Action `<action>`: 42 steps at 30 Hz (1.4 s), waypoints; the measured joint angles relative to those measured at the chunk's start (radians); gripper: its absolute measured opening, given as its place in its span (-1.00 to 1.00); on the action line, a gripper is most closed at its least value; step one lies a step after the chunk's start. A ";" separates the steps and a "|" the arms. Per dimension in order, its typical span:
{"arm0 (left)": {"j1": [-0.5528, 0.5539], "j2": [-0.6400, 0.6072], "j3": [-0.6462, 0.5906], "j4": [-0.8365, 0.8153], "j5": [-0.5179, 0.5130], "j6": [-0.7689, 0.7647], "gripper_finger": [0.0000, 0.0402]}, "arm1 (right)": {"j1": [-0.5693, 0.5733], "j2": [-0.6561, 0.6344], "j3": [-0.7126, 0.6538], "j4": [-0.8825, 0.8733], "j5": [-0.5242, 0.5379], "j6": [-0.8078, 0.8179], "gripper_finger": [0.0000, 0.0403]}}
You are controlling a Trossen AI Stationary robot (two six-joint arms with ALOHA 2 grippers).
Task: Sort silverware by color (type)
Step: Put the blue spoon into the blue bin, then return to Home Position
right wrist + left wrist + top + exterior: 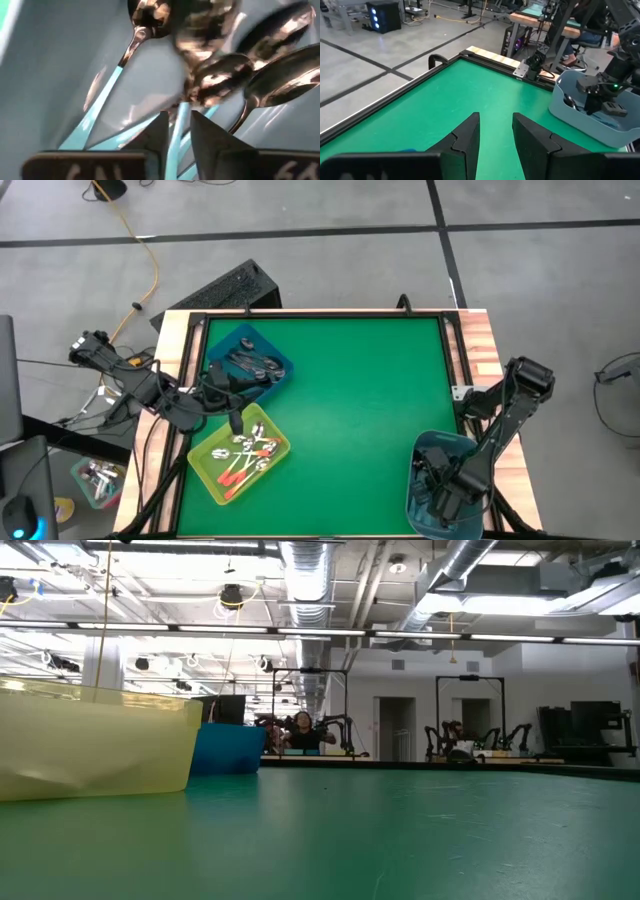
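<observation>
The right pincer [446, 502] is sunk into the grey-blue bin [425, 455] at the tabletop's [370, 400] near right corner. Its fingers stand slightly apart just above a heap of teal-handled spoons [200, 85]; one teal handle shows in the narrow gap between the fingers, but whether they grip it I cannot tell.

The left pincer [236, 423] hangs over the left side of the tabletop, at the far edge of the yellow bin [207, 475] and just near of the blue bin [283, 367]. Its fingers [465, 137] are a little way apart with nothing between them.

The yellow bin, near the near left corner, holds spoons with orange-red handles [240, 463]. The blue bin, toward the far left corner, holds dark grey spoons [252, 362].

In the room beyond the tabletop, a person [302, 732] sits among other arms.
</observation>
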 joint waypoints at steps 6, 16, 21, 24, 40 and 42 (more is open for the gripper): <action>0.001 0.000 0.000 0.000 -0.003 -0.011 -0.50 | -0.013 -0.068 0.000 -0.020 0.002 -0.046 -0.27; 0.001 -0.002 0.000 0.033 0.046 -0.019 -0.50 | -0.030 -0.344 0.000 -0.118 0.139 -0.141 -0.16; -0.006 -0.018 0.000 0.195 0.173 -0.020 -0.50 | -0.098 -0.514 0.000 -0.026 0.440 -0.330 -0.17; -0.013 -0.036 0.001 0.326 0.308 -0.057 -0.50 | -0.151 -0.602 0.000 0.165 0.622 -0.579 -0.17; 0.020 -0.225 0.001 0.414 0.999 0.311 -0.50 | -0.538 -0.885 0.000 0.850 0.401 -1.967 -0.17; 0.045 -0.292 0.001 0.396 1.055 0.378 -0.50 | -0.620 -0.907 -0.004 0.841 0.331 -1.969 -0.17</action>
